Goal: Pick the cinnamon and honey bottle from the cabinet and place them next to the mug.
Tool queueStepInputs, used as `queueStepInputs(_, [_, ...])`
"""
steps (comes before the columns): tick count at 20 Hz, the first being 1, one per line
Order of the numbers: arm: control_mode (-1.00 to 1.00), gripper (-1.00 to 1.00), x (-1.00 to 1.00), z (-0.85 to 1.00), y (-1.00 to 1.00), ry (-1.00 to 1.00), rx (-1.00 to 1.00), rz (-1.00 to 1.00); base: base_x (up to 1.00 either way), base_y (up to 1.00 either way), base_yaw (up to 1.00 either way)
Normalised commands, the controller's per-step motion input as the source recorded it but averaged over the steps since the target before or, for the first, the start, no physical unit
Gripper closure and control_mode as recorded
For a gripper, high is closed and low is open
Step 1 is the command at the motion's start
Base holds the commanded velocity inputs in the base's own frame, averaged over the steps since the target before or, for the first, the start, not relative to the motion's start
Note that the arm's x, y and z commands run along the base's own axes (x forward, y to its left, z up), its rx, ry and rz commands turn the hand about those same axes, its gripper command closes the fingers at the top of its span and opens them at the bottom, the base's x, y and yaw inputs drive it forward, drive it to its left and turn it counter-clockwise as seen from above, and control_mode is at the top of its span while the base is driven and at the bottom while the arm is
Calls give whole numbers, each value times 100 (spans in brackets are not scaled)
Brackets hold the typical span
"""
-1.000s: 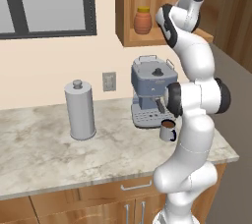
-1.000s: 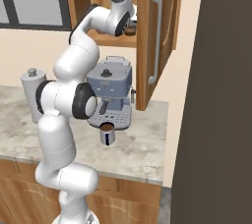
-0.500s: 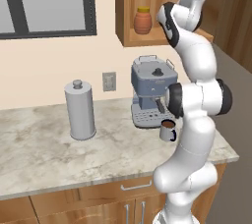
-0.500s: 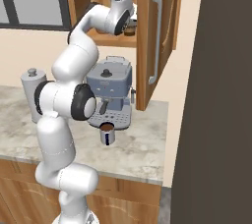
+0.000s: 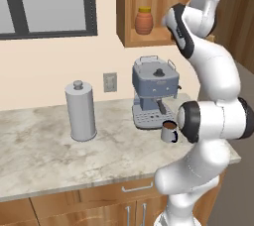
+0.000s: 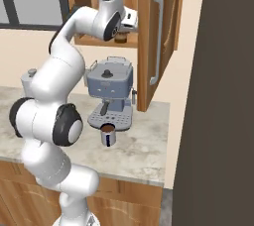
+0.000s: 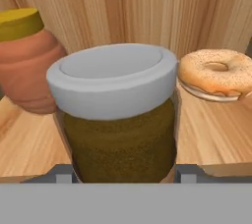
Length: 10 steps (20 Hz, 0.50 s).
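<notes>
With the cinnamon (image 7: 118, 120) filling the hand view in front of the cabinet (image 5: 130, 17) shelf, between the honey bottle (image 7: 27, 58) and a bagel (image 7: 216, 73), the gripper (image 7: 123, 173) has clamped its base. Next likely comes lowering it toward the mug (image 5: 169, 132) on the bench (image 5: 44, 155).

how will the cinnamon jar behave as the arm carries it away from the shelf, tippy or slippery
The cinnamon jar looks like a rigid, smooth-walled cylinder, so it may be slightly slippery between the end effector fingers. It appears filled nearly to its grey lid, so probably fairly heavy for its size. Held upright, it seems unlikely to roll, though a nudge could tip it in the grip.
</notes>
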Motion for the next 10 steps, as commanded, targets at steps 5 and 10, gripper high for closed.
queueStepInputs(5, [-100,100,-100,-4,16,-6,0,0,0,0,0])
queueStepInputs(10, [-100,100,-100,-21,0,-4,0,-3,0,0,0])
